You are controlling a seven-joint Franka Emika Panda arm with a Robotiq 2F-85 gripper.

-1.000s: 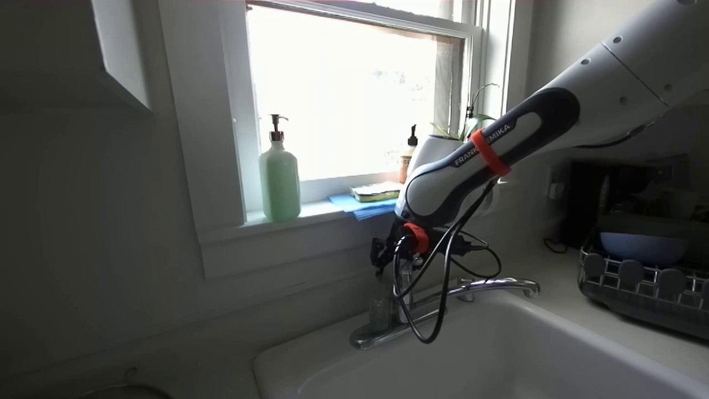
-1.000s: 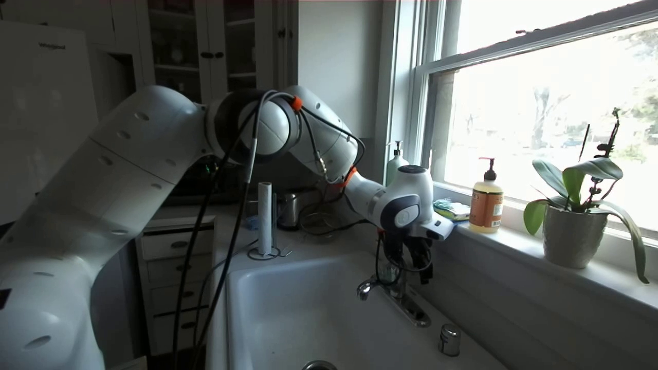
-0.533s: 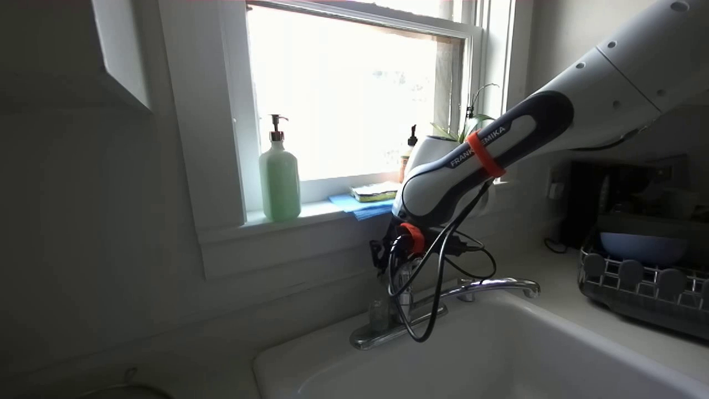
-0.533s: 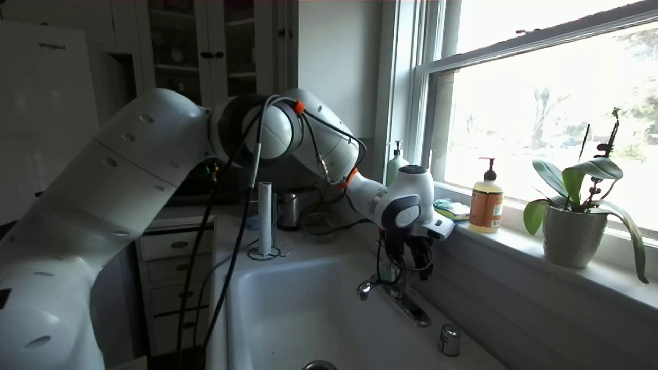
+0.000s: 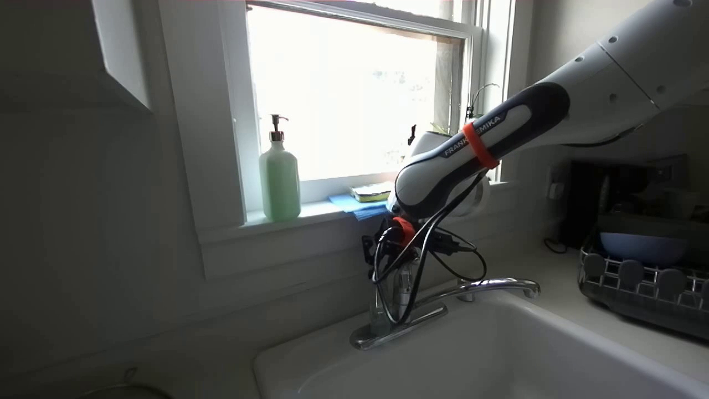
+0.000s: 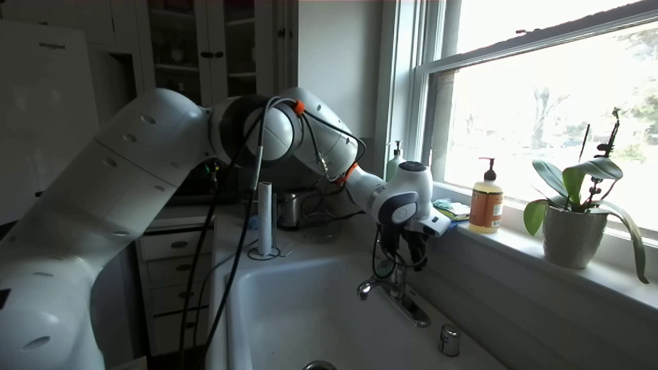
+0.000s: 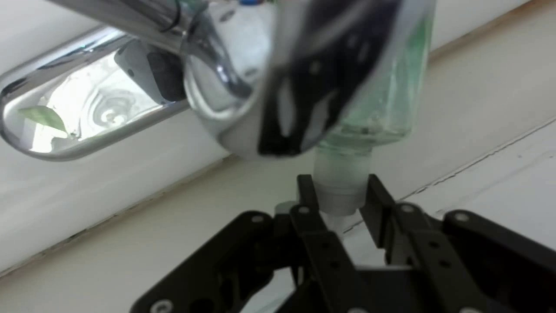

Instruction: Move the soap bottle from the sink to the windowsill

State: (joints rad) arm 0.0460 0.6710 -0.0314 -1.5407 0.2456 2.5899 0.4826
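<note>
In the wrist view the soap bottle (image 7: 393,93) is pale green and translucent, with a frosted collar. My gripper (image 7: 341,193) is shut on that collar, one finger against each side. Part of the bottle's body is hidden behind the chrome faucet lever (image 7: 299,95). In an exterior view the bottle (image 5: 379,321) shows faintly by the faucet base at the back of the white sink (image 5: 310,357), partly covered by cables; whether its bottom touches the deck, I cannot tell. Above it runs the white windowsill (image 5: 318,209), also seen in an exterior view as the ledge (image 6: 519,245).
Along the sill stand a tall green pump bottle (image 5: 279,185), a sponge (image 6: 452,209) on a blue cloth (image 5: 357,208), an amber pump bottle (image 6: 486,205) and a potted orchid (image 6: 573,236). The faucet spout (image 5: 504,284) sits close beside my gripper. Loose cables (image 5: 426,260) hang from the wrist.
In both exterior views my wrist and gripper have shifted slightly up and to the left. The hanging cables moved with them. The things on the windowsill stay put.
</note>
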